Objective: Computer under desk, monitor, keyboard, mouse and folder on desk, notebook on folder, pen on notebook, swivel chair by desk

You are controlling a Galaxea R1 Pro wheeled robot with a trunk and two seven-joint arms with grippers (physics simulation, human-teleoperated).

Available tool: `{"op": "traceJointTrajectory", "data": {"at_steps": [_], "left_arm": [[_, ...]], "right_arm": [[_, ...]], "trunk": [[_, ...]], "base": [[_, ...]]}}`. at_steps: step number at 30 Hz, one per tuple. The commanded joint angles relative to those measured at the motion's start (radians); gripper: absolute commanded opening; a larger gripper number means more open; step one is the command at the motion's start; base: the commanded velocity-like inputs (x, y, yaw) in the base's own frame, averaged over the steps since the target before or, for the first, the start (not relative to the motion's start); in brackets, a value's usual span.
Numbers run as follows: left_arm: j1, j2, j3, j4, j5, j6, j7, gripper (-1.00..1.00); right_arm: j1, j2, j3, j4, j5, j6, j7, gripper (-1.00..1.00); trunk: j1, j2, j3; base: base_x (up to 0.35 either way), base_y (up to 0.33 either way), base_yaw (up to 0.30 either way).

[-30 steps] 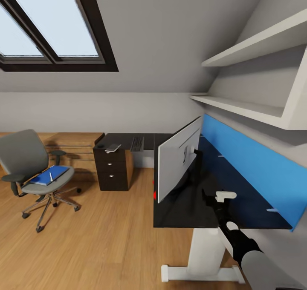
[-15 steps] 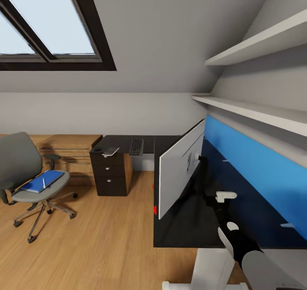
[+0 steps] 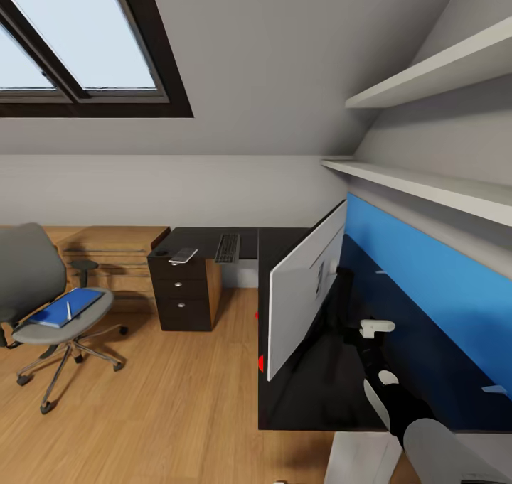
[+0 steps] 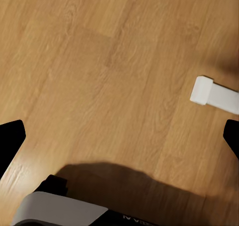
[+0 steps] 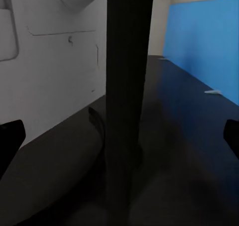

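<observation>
Here, monitor [image 5: 55,66] stand between spread right fingers [image 5: 10,136].

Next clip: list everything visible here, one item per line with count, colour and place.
desk: 1, glossy black top, L-shaped, along the right wall
monitor: 1, pale grey back showing, standing on the desk
keyboard: 1, black keys, on the desk's far wing
swivel chair: 1, grey, on the floor at left
folder: 1, bright blue, on the chair seat
pen: 1, white, on the folder
wall panel: 1, blue, behind the desk
shelves: 2, white, above the panel
skylight: 1, dark frame, sloped ceiling
right end effector: 1, black, open, facing the monitor stand
left end effector: 1, black, open, over wood floor
</observation>
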Motion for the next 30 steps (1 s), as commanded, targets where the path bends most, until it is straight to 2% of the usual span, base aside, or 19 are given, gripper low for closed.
{"op": "traceJointTrajectory", "data": {"at_steps": [1,6,24,30], "left_arm": [[-0.001,0.001,-0.003,-0.002,0.002,0.004,0.007,1.00],[-0.001,0.000,-0.003,-0.002,0.002,0.004,0.007,1.00],[-0.001,-0.002,-0.003,0.000,0.002,0.004,0.007,1.00],[-0.001,-0.002,-0.003,0.000,0.002,0.004,0.007,1.00]], "right_arm": [[-0.001,0.000,0.000,0.001,-0.001,-0.003,-0.002,1.00],[-0.001,0.000,0.000,0.001,-0.002,-0.001,-0.002,1.00],[-0.001,-0.003,-0.005,0.004,-0.003,0.006,-0.005,1.00],[-0.001,-0.019,-0.007,0.022,-0.004,0.009,-0.009,1.00]], "trunk": [[0.000,-0.001,-0.001],[0.000,-0.001,-0.001],[0.000,-0.001,-0.001],[0.000,-0.001,-0.001]], "base": [[0.157,0.000,0.000],[0.219,0.000,0.000],[0.064,0.000,0.000],[0.012,0.000,0.000]]}}
